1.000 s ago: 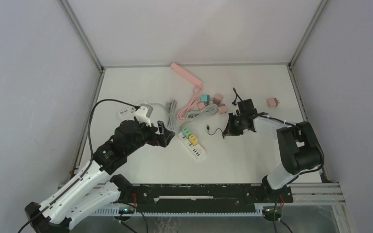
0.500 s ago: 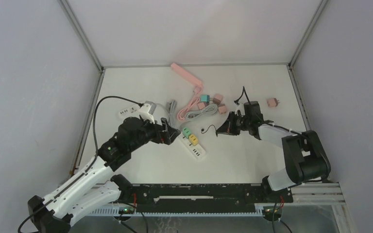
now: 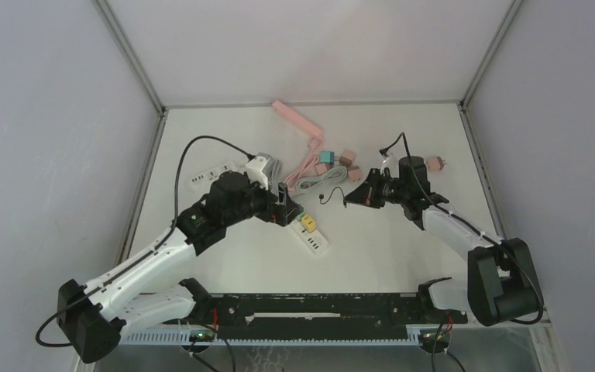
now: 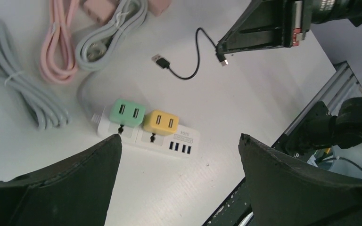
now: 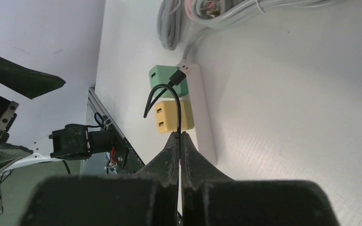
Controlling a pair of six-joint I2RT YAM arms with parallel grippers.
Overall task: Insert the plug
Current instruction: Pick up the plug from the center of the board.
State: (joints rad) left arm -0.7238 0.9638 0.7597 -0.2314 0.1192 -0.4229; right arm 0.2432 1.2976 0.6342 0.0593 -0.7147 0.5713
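Note:
A white power strip (image 3: 314, 237) lies mid-table with a green adapter (image 3: 297, 210) and a yellow adapter (image 3: 307, 222) plugged in. My right gripper (image 3: 350, 197) is shut on a thin black USB cable (image 3: 331, 194), whose plug end (image 3: 321, 198) hangs free just right of the strip. In the right wrist view the fingers (image 5: 179, 137) pinch the cable (image 5: 156, 92), and its plug (image 5: 179, 75) hangs in front of the green adapter (image 5: 162, 84). My left gripper (image 3: 283, 208) is open and empty above the strip's left end (image 4: 146, 137). The left wrist view also shows the cable (image 4: 191, 70).
A pink power strip (image 3: 298, 120) lies at the back. Coiled grey and pink cords (image 3: 314, 177) lie behind the white strip, with small pink and teal adapters (image 3: 347, 159) beside them. Another pink adapter (image 3: 434, 163) sits far right. A second white strip (image 3: 205, 174) is at the left.
My left gripper moved right and came over the strip's left end. My right gripper rose with the cable.

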